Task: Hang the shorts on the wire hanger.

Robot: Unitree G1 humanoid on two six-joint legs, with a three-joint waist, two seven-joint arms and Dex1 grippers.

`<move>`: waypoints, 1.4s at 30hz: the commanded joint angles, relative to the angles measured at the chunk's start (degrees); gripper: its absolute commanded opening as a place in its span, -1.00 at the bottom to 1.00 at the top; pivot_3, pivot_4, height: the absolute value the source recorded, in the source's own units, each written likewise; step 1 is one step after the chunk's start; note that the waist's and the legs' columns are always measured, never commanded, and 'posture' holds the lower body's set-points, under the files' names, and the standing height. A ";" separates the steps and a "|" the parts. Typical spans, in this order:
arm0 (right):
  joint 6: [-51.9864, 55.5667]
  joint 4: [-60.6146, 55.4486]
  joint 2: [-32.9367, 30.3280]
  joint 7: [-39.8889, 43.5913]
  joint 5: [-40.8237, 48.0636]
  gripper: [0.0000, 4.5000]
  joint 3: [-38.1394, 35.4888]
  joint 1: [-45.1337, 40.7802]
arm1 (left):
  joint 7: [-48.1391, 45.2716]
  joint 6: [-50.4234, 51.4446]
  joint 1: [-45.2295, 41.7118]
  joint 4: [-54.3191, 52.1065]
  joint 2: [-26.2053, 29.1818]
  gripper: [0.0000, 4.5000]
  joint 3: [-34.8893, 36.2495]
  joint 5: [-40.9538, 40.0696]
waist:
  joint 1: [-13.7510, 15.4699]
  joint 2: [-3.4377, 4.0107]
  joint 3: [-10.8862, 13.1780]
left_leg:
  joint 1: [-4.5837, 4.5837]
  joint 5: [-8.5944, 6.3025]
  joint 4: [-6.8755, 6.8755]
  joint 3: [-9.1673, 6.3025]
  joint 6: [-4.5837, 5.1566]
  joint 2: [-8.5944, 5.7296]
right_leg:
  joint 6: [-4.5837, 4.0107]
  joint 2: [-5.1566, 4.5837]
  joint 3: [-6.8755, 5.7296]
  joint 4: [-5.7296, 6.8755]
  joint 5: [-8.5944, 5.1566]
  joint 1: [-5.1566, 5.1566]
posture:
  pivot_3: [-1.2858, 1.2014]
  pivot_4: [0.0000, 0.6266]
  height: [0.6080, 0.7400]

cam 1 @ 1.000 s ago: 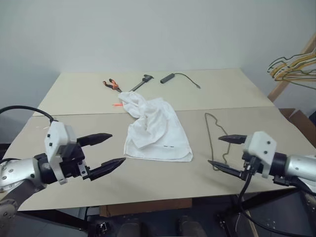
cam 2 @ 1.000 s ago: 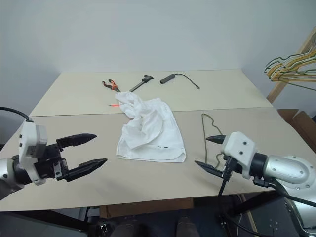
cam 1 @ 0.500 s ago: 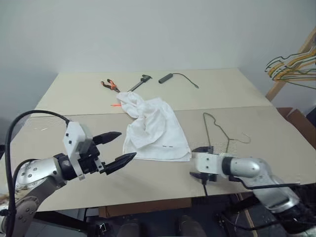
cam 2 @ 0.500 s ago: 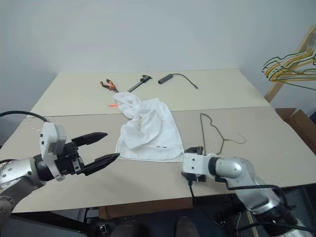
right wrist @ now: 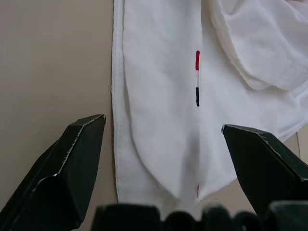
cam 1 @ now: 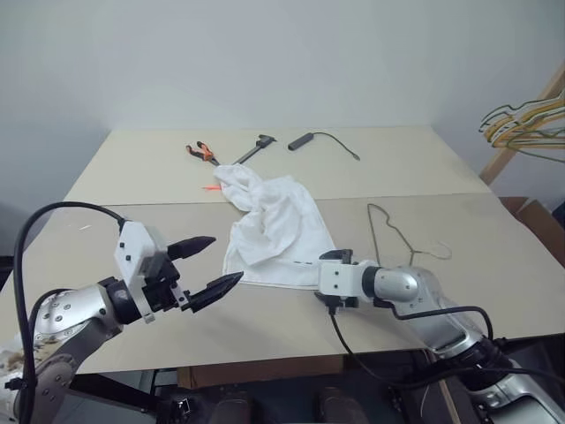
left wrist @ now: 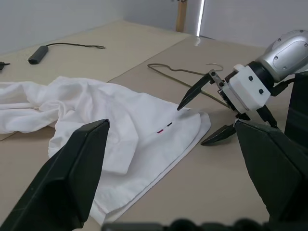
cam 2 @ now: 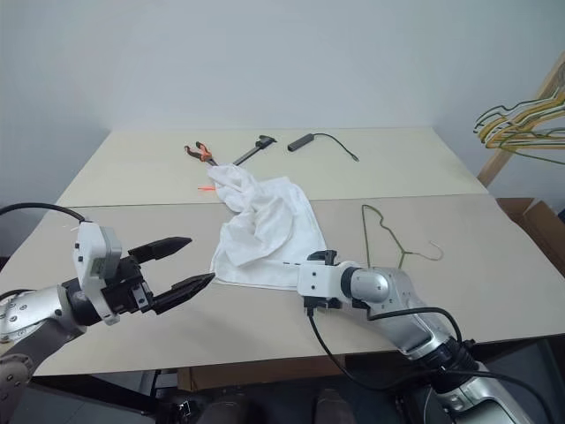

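Both hands open | right hand (left wrist: 207, 118) at the shorts (cam 1: 278, 230) hem to pinch it | left hand (cam 1: 210, 265) waits beside shorts | hanger (cam 1: 397, 238) beyond

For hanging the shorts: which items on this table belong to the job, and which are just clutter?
Job:
- white thin-cloth shorts
- thin dark wire hanger

Lying about:
- orange-handled pliers
- dark caliper-like tool
- small black adapter with cable

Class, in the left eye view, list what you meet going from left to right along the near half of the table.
Left gripper, black fingers open → crumpled white cloth shorts → thin dark wire hanger lying flat.
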 commanded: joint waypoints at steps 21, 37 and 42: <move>4.79 6.72 12.20 3.80 -4.90 -0.99 6.81 -5.45 | 0.42 -0.76 -2.14 -1.67 1.07 1.00 -0.13 -0.77 | -0.85 -0.33 -1.25 | 1.01 -0.29 -0.06 0.01 -0.50 0.21 | 0.16 0.11 0.02 0.03 -0.33 0.68 | 0.05 -1.00 1.00; 8.93 11.67 33.98 -0.14 0.47 -0.55 7.58 -12.82 | -2.00 -1.69 -2.75 0.46 2.20 1.00 1.92 1.39 | 0.31 -0.22 -1.17 | -0.38 0.15 -0.46 -0.18 -1.32 0.60 | -0.70 0.91 -0.02 0.84 -0.15 -1.14 | 0.09 -1.00 1.00; 14.30 1.95 23.36 13.02 12.60 0.18 -0.58 -13.93 | -1.01 2.14 -4.71 1.38 3.36 1.00 0.47 -1.35 | 0.42 -0.22 -1.17 | -0.22 0.17 -0.46 -0.23 -1.27 0.62 | -0.69 0.88 -0.04 0.84 -0.15 -0.97 | 0.06 -1.00 1.00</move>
